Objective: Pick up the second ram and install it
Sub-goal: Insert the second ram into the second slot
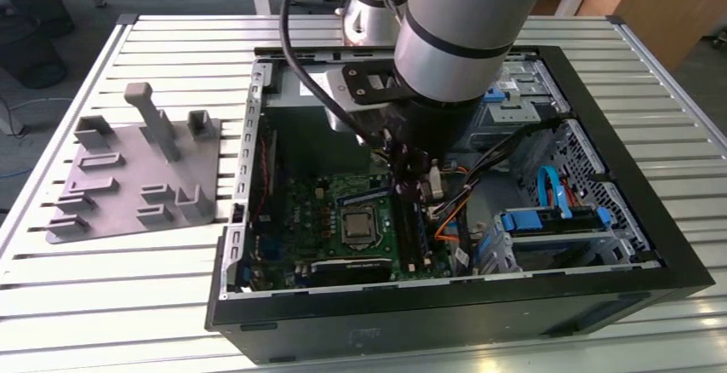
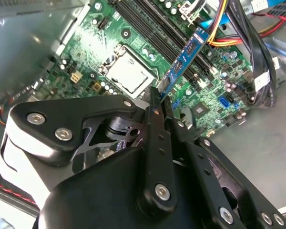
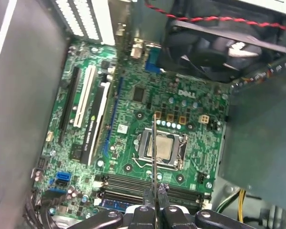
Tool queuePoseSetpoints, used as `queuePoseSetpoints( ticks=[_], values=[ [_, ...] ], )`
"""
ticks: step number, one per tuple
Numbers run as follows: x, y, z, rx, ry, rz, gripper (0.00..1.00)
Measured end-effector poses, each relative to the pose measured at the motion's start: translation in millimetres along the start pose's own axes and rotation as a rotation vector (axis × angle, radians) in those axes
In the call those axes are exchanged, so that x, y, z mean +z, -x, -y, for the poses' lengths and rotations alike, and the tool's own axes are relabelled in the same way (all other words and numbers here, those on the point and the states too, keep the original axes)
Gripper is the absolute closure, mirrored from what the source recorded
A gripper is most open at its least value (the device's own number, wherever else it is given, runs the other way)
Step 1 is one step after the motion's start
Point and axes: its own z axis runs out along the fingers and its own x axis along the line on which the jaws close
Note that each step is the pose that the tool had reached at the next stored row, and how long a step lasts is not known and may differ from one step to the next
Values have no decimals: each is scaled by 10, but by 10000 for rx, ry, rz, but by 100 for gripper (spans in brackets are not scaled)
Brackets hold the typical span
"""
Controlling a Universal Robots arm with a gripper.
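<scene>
As seen in both wrist views, found the gripper [image 2: 158,98] pinched tight on one end of the second ram [image 2: 183,59], with black fingers [image 2: 155,143] pressed flat against its two faces. Noted the blue-green stick projecting from the fingertips toward the green motherboard [image 3: 148,95]. In the second wrist view, recorded its far end against the long black slots [image 2: 152,24], roughly across their run. In the first wrist view, seen edge-on as a thin line crossing the processor socket [image 3: 169,148]. Unable to tell whether touching a slot or held clear (no view from the side to settle it). Past the board's edge, logged a black fan [image 3: 214,47] with a red-and-black wire over it, and near the slots a bundle of black, orange and yellow cables [image 2: 248,43]. In the exterior view, observed the arm [image 1: 466,15] reaching down into the open computer case [image 1: 455,313], set on a slatted table [image 1: 91,271], with a grey fixture [image 1: 136,177] well apart toward the exterior view's left.
</scene>
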Motion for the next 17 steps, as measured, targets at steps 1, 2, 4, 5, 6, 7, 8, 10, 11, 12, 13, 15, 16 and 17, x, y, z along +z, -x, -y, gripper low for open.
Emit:
queuePoseSetpoints(
  ticks=[1, 2, 4, 5, 6, 7, 8, 10, 11, 12, 13, 15, 16, 17],
  values=[
    [0, 0, 0, -153, 12, -11, 86],
    [0, 0, 0, -305, 23, -22, 86],
    [0, 0, 0, -581, 45, -43, 86],
    [0, 0, 0, -699, 54, -52, 86],
    [0, 0, 0, -817, 63, -59, 86],
    [0, 0, 0, -938, 72, -68, 86],
    [0, 0, 0, -1056, 82, -77, 86],
    [0, 0, 0, -1302, 101, -95, 86],
    [0, 0, 0, -1424, 110, -104, 86],
    [0, 0, 0, -1558, 120, -113, 86],
    [0, 0, 0, -1680, 130, -123, 86],
    [0, 0, 0, -1900, 147, -139, 86],
    [0, 0, 0, -1986, 154, -145, 86],
    [0, 0, 0, -2076, 161, -151, 86]
  ],
)
